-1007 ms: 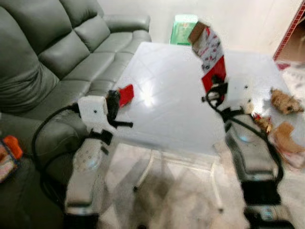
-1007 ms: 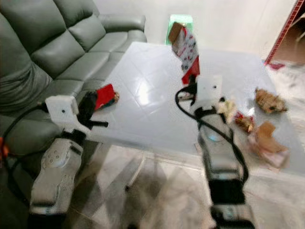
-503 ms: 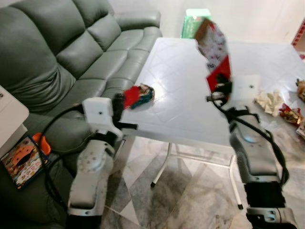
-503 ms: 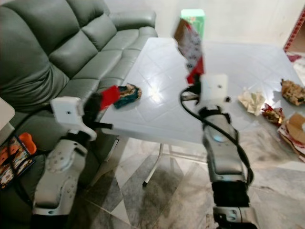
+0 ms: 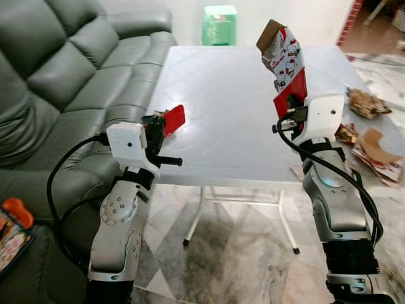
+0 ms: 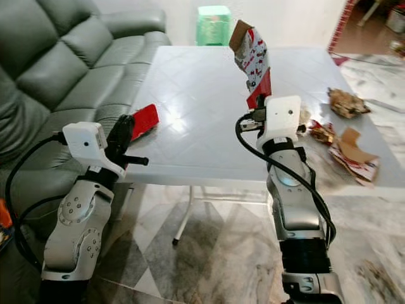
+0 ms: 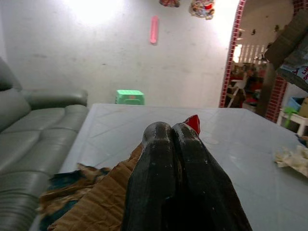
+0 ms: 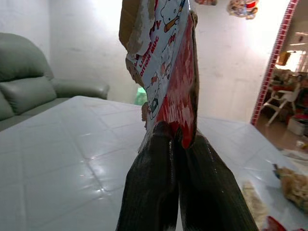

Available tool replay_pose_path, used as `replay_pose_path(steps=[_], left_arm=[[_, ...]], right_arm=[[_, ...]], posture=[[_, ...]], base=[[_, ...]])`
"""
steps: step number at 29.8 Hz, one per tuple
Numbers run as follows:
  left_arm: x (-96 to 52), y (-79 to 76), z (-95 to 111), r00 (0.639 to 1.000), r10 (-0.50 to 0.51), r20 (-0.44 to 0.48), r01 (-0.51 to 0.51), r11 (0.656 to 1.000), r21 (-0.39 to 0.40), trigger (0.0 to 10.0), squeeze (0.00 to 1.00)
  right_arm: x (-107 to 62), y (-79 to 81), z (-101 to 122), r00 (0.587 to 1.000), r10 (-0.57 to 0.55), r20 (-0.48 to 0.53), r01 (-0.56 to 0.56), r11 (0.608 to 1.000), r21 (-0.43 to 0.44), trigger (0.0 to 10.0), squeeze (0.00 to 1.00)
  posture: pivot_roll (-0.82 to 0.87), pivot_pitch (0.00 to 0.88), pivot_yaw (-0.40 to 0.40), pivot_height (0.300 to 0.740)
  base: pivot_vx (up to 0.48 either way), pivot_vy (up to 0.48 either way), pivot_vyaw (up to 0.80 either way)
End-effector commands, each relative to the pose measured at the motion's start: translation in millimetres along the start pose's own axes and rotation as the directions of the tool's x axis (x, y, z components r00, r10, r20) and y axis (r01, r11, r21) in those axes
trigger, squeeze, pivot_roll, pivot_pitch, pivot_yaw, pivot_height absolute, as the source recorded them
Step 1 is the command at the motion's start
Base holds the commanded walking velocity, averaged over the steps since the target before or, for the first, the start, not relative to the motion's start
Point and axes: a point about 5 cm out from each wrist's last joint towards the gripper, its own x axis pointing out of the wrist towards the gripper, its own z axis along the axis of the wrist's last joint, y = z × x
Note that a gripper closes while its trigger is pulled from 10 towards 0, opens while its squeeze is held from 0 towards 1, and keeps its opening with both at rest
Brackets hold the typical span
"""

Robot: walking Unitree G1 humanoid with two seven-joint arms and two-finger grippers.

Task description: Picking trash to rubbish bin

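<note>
At the tabletop's (image 5: 228, 126) left edge our left gripper (image 5: 166, 122) pinches a red wrapper (image 5: 174, 118); over the near edge our right gripper (image 5: 291, 109) clamps a carton (image 5: 285, 63) upright. Scraps (image 5: 367, 101) litter the right edge.

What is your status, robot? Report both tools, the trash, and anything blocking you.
Left tool shut on red wrapper. Right tool shut on torn carton, held upright. More scraps on white table. Table directly ahead.

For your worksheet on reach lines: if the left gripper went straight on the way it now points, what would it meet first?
The left gripper, shut on a red packet, points along the white table. Its path looks free to the far wall; the green stool sits just off-line, depth uncertain.
</note>
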Motion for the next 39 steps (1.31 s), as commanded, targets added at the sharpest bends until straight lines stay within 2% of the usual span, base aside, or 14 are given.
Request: replay_pose_path(steps=[1,39], left_arm=[[0.4,2.4,3.3,1.000,0.015,0.016,-0.015,1.000,0.008,0.0,0.00],[0.1,2.6,0.1,1.000,0.008,0.009,-0.008,1.000,-0.017,0.0,0.00]], right_arm=[[3.4,0.1,9.6,1.000,0.006,0.030,-0.006,1.000,-0.005,10.0,0.00],[4.2,-2.8,9.6,1.000,-0.002,0.021,0.002,1.000,-0.004,10.0,0.00]], posture=[[-0.04,0.031,0.001,0.740],[-0.05,0.036,0.006,0.740]], base=[[0.000,0.000,-0.80],[0.000,-0.034,-0.80]])
